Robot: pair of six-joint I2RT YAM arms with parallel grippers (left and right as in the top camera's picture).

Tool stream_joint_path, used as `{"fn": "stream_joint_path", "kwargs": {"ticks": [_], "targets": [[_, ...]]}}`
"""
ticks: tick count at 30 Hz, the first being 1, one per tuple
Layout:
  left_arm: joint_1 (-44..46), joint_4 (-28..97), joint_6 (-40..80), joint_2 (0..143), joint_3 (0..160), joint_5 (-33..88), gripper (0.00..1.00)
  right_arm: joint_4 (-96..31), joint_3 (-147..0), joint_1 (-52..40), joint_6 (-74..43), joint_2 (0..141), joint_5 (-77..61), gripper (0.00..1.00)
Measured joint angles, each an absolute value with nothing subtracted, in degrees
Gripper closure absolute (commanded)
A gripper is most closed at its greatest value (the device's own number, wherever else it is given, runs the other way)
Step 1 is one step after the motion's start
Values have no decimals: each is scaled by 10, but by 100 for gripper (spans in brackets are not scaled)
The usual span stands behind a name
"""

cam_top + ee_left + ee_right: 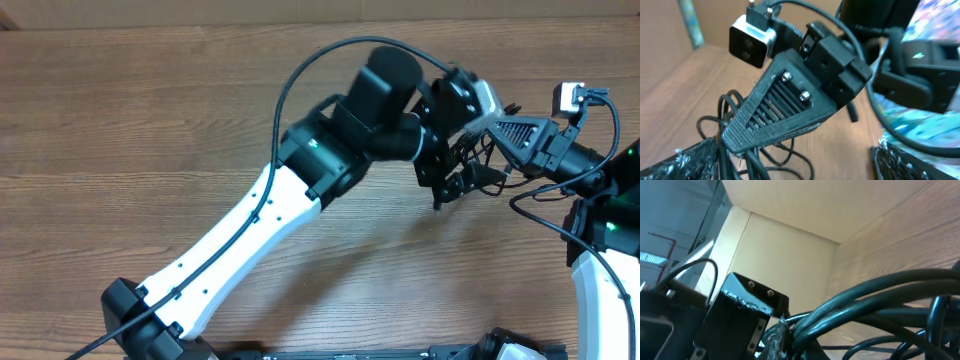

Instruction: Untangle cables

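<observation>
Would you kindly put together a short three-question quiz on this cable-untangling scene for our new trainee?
1. True or false: in its own wrist view, the left gripper is fully shut.
2. What surface is below the cables? A) a wooden table B) a metal tray C) a blue cloth
3. What fills the middle of the left wrist view, with a slotted triangular finger and a small camera on it?

Key
1. False: its fingers stand wide apart at the two lower corners.
2. A
3. The right gripper, with its tip down at the cables.
</observation>
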State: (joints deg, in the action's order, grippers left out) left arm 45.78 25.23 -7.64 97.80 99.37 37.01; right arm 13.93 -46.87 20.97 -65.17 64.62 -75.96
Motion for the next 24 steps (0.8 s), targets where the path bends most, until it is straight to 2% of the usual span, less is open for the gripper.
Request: {"fn": "stream_joint_path", "kwargs": {"ticks": [11,12,13,14,15,16,17,18,19,20,24], "targets": [[462,295,-89,978,994,214,0,184,-469,209,-692,647,-772,96],[462,296,-89,978,994,207,6,200,-469,209,-701,647,-776,96],[462,296,-88,978,994,202,19,218,-469,209,-711,647,-781,96],[462,296,-87,978,994,198,37,252,-468,209,-731,647,-789,96],[462,296,-85,978,994,194,48,277,-468,209,-743,647,-795,96],[462,296,-81,978,994,193,55,280,-468,209,-745,647,-795,96],[462,296,-81,978,994,194,66,292,-468,209,-757,647,-796,96],[463,296,-81,978,994,195,82,294,-468,209,-763,647,-796,96],[465,296,-81,978,994,197,90,294,-468,209,-768,647,-796,96],[467,297,-79,978,994,204,96,295,-468,209,-774,647,-794,96],[468,295,-79,978,994,226,96,295,-468,210,-784,647,-791,96]]}}
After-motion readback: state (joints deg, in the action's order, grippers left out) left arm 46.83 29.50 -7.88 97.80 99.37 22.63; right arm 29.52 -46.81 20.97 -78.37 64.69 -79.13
